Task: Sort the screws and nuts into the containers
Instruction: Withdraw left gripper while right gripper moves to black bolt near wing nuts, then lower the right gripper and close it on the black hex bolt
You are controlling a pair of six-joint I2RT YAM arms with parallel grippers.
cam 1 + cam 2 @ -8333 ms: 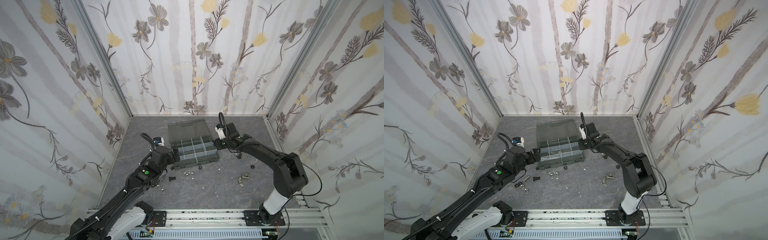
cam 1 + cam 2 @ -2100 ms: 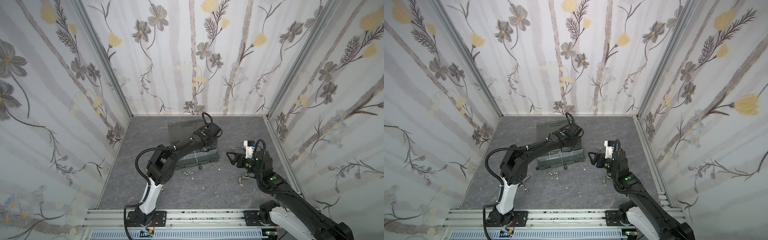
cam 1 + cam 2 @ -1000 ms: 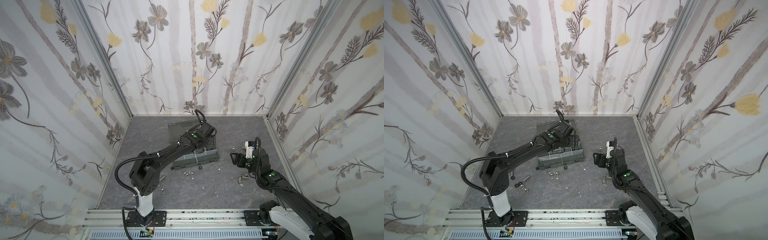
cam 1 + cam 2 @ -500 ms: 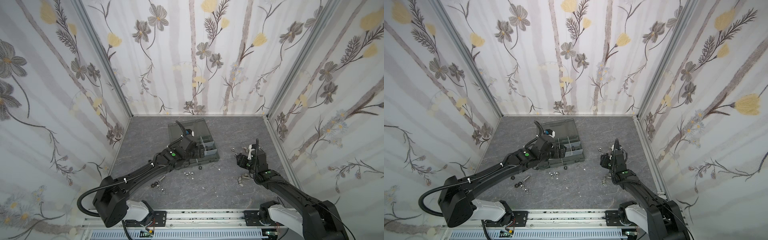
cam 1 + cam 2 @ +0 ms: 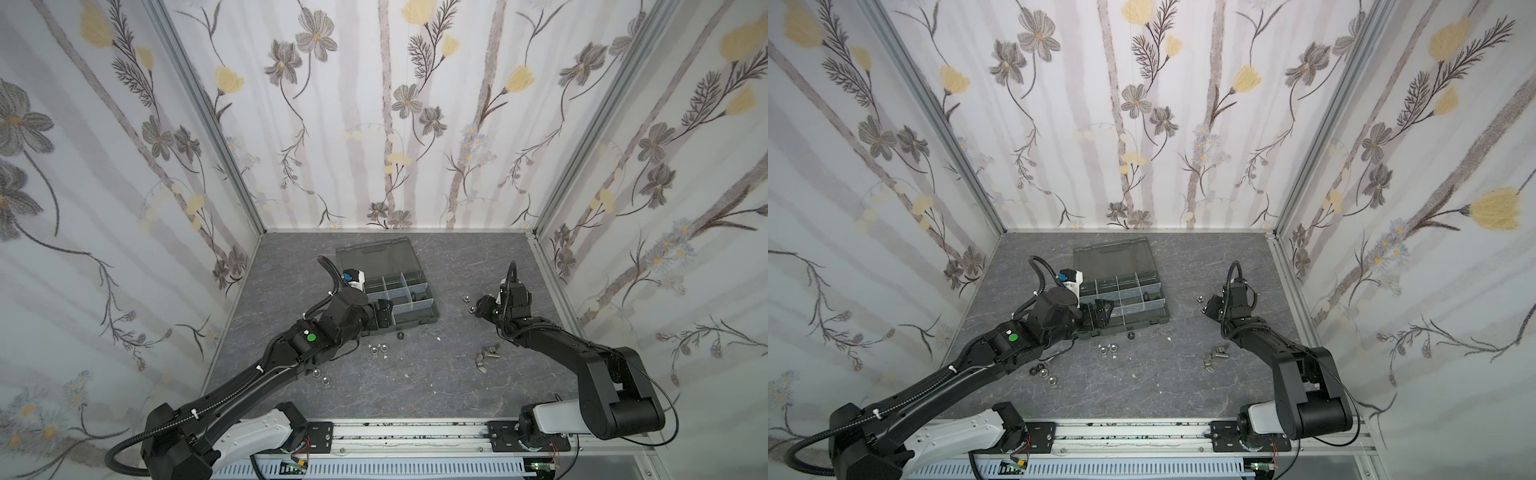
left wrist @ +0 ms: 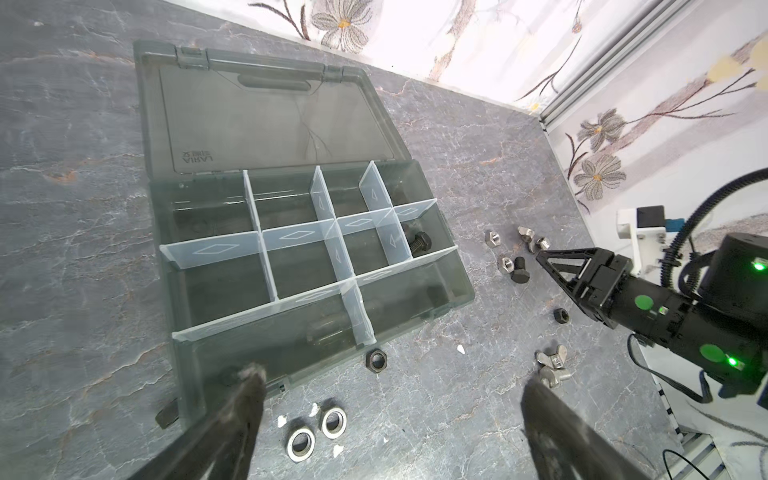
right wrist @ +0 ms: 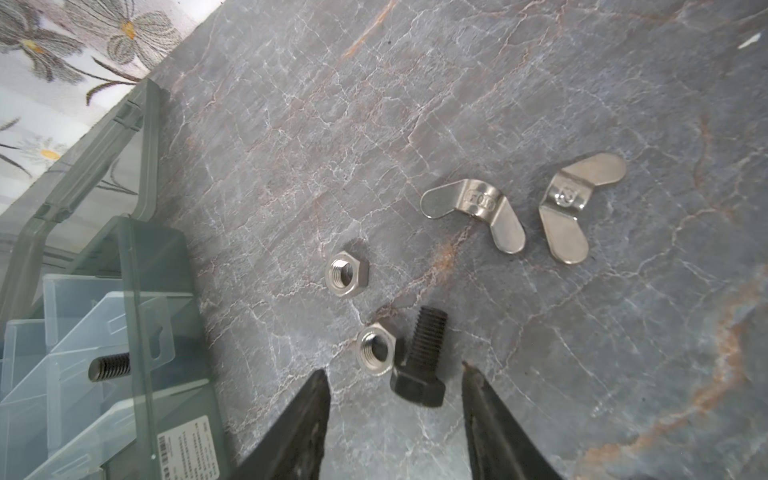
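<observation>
**Flowered walls, stone-grey floor**

Three walls papered white with grey and yellow flowers enclose a dark grey marbled floor. Aluminium posts mark the back corners; a slotted rail runs along the front

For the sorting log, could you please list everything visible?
organizer box: one, dark grey, open, mid-table
black screws: two, one in a cell, one loose
silver hex nuts: two, beside the loose screw
wing nuts: four, silver, right of the box
black nuts: two clear, on the table
silver round nuts: two, before the box
nuts by left arm: count unclear, partly hidden
white flecks: several, scattered
left tool: one, black, open, over box front
right tool: one, black, open, astride loose screw
</observation>
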